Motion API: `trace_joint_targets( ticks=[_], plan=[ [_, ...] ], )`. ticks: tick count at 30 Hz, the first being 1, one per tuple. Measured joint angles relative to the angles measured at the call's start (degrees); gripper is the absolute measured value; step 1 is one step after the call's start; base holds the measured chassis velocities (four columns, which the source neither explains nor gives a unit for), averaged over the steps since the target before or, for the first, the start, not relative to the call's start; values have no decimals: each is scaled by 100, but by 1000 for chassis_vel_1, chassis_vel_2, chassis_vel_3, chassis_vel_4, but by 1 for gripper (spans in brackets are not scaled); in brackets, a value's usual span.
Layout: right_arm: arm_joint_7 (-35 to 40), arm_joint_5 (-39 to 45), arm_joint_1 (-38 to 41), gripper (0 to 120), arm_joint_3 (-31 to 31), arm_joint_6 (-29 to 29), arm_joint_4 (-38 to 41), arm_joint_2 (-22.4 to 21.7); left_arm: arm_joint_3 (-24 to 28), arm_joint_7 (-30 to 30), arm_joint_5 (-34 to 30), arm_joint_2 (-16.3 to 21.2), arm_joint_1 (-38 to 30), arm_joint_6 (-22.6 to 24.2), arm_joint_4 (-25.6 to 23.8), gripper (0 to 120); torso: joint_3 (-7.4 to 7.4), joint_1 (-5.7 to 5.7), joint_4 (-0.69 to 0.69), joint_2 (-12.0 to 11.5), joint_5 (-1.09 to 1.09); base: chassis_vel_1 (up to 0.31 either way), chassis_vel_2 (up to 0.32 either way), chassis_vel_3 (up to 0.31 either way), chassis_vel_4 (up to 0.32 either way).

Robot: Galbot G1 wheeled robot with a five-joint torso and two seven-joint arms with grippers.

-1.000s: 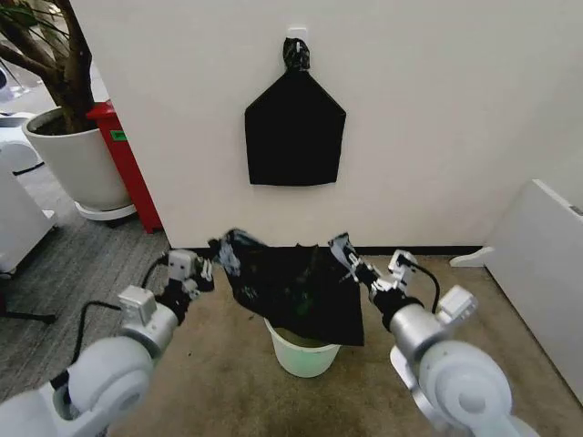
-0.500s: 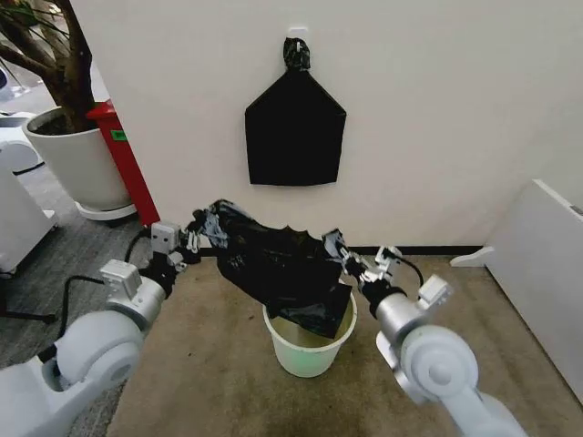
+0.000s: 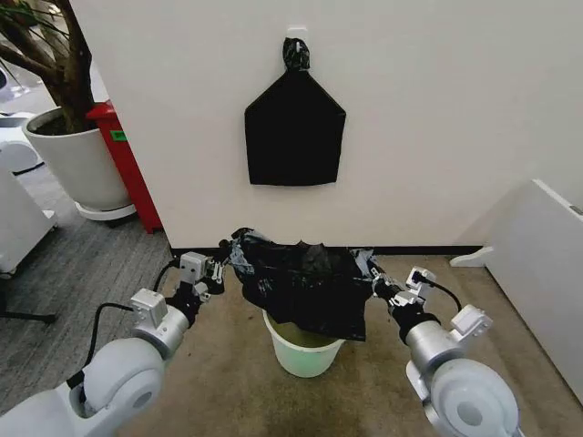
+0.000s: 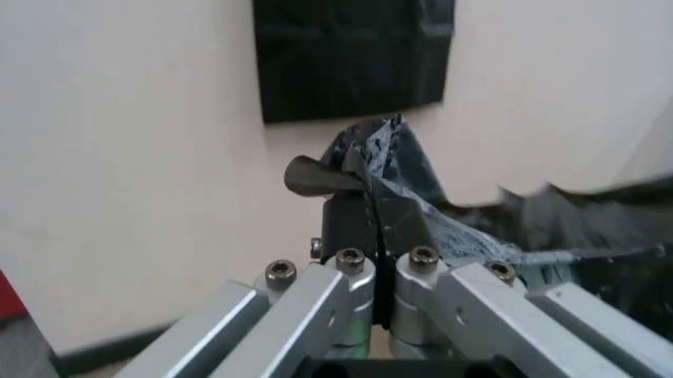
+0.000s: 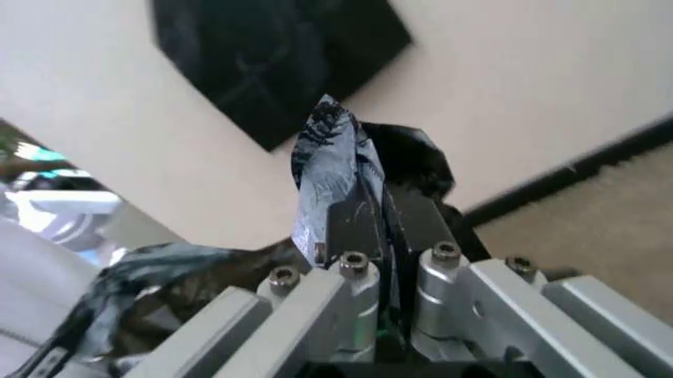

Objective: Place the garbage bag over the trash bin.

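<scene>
room: cream wall (image 3: 437, 109) with a flat black bag (image 3: 294, 132) hung on it; brown carpet (image 3: 228, 382); large white plant pot (image 3: 77, 159) at far left. garbage bag (image 3: 305, 289): held stretched above the trash bin (image 3: 305, 350), draping over its rear rim; the front rim shows bare, so judged partly done, mouth not yet pulled down around the bin. left gripper (image 3: 221, 266) and right gripper (image 3: 375, 284): each pressed together, pinching a bag corner.

One garbage bag (image 3: 305, 287), one trash bin (image 3: 303, 353), two grippers, one flat black bag (image 3: 294, 129), one plant pot (image 3: 80, 164).
</scene>
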Motion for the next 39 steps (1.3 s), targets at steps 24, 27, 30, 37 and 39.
trace_joint_targets(
  ticks=[24,27,30,37,39],
  plan=[
    [-313,68,1547,0,-767,348,-1541,406,43,168,227,-75,-869,-304,649,0,1,1,1,0,0,0,0,0,0],
    [-504,-255,965,0,-665,471,-1503,475,41,260,391,-42,-832,-370,699,0,0,0,-2,0,1,0,0,0,0],
    [-531,-386,691,0,-628,546,-1473,505,167,305,472,-65,-865,-385,747,0,0,0,-1,0,1,0,0,0,0],
    [-288,-485,286,0,-457,615,-1275,343,1020,252,684,-310,-641,-367,794,0,0,0,-1,0,1,0,0,0,0],
    [-54,-443,138,0,-421,690,-1096,230,1194,133,699,-475,-318,-337,767,0,0,0,-1,0,0,0,0,0,0]
  ],
)
